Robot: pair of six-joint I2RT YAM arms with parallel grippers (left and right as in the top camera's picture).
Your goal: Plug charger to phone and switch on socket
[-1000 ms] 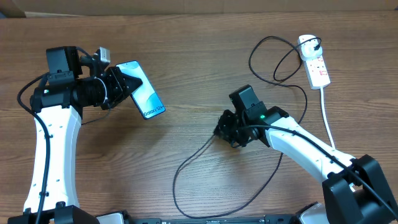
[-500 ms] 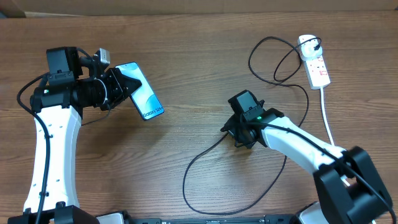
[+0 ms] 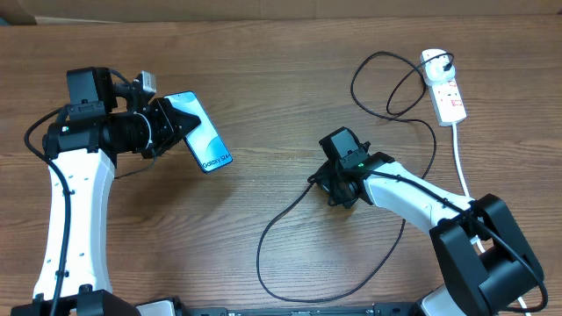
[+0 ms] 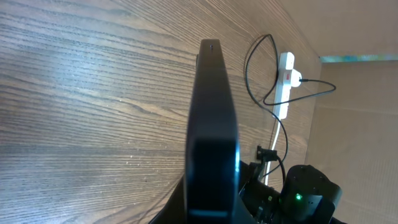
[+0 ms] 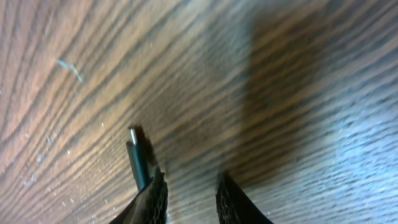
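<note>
At 9 o'clock on the table (image 3: pixel 263 70), the left gripper (image 3: pixel 171 125) is clamped on the phone (image 3: pixel 204 132) and holds it off the wood. The screen faces up and the long axis runs from 11 o'clock to 5 o'clock, with the free lettered end pointing toward the middle. The left wrist view shows the phone (image 4: pixel 211 124) edge-on, straight ahead of that camera. In the middle, the charger (image 3: pixel 263 237) sweeps as 1 thin black loop up to the right gripper (image 3: pixel 338 186), which sits low over the wood. In the right wrist view its 2 fingers (image 5: pixel 155 196) stand a little apart with bare table between them. The connector tip (image 5: pixel 138 157) is not in that gap: it lies at about 10 o'clock from the jaws, just outside the picture-left finger, its long axis close to 12-to-6. Whether it touches that finger I cannot tell. The right arm is clearly the nearer one to the tip, so regaining it looks like the next need, probably with a small sideways shift. The phone's free end lies well apart at 10 o'clock from this gripper. At 2 o'clock, the socket (image 3: pixel 447 90) lies with the plug (image 3: pixel 436 61) already seated in it. Its white cord (image 3: pixel 461 158) trails toward 6 o'clock, and no gripper is near the switch.
</note>
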